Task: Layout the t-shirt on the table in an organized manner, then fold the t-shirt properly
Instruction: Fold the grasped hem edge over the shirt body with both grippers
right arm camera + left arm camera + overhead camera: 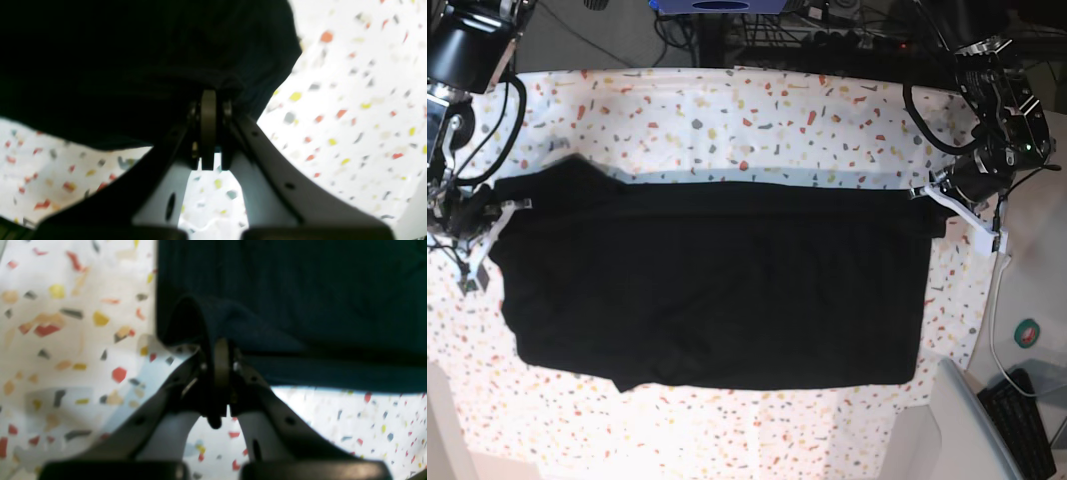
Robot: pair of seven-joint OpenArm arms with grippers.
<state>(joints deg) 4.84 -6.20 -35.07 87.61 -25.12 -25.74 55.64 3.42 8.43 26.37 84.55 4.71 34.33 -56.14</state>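
Lab: cables (keyboard too) around.

Both arms low over the worktop, one at each far end of the t-shirt. Left gripper at the shirt's corner on the base view's right, jaws closed tight, pinching a raised fold of the black cloth. Right gripper at the opposite end, on the base view's left, jaws also closed, clamped on the shirt's edge. Both wrists angled down toward the shirt, forearms reaching in from the worktop's outer sides.
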